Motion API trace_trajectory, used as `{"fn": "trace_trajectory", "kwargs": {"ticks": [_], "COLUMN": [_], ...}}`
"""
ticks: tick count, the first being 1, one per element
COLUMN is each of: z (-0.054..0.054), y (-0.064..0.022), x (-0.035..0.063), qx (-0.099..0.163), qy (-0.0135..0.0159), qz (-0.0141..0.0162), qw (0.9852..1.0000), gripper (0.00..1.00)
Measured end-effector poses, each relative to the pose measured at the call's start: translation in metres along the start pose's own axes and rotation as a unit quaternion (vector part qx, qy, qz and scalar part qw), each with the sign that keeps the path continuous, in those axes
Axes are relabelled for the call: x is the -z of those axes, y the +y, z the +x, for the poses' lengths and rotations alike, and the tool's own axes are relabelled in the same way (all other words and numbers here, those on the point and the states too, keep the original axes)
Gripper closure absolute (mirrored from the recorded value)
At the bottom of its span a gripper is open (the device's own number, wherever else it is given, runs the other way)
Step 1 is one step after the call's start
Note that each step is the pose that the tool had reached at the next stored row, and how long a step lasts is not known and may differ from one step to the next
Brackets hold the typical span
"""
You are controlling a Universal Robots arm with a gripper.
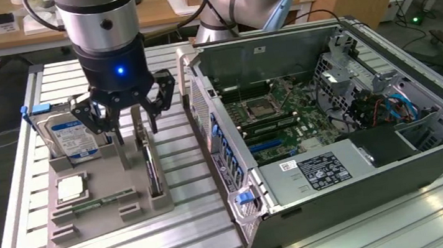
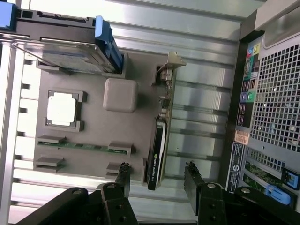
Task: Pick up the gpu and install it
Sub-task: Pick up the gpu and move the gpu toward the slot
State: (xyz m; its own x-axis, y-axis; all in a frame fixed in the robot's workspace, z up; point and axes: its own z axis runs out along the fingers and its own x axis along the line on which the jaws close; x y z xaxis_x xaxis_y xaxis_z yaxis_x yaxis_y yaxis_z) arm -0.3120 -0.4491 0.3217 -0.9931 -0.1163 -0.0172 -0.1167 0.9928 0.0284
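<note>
End effector hangs open over the grey plastic parts holder, black jaws spread wide with nothing between them gripped. From the wrist view those jaws stand one on each side of the gpu, a thin green-and-black expansion card, clear of both its faces. The card stands on its long edge in a slot of the holder, silver end bracket at the far end from the jaws. Beside it in the same holder sits the thick silver hard drive with the blue-white label, well apart from the jaws. To the exterior view's right, the open black computer tower lies on its side on the slatted aluminium desk, motherboard facing up. By my read this card is light and stiff but fragile: thin board, exposed parts. The sensible hold is across the two flat faces at the black shroud, squarely, with modest pressure, because a skewed pinch could twist it in the slot.
</note>
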Motion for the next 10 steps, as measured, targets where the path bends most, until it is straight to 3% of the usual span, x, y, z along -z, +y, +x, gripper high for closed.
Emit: {"fn": "trace_trajectory", "kwargs": {"ticks": [4,7,10], "z": [0.0000,-0.0001,-0.0006], "y": [-0.0001,0.0000,0.0000], "x": [-0.0035,-0.0045,-0.0059], "qx": [0.000,0.000,0.000], "qy": [-0.0006,-0.0012,-0.0012], "qz": [0.0007,-0.0036,-0.0041], "qw": [1.0000,1.0000,1.0000], "gripper": [0.41,0.41,0.41]}}
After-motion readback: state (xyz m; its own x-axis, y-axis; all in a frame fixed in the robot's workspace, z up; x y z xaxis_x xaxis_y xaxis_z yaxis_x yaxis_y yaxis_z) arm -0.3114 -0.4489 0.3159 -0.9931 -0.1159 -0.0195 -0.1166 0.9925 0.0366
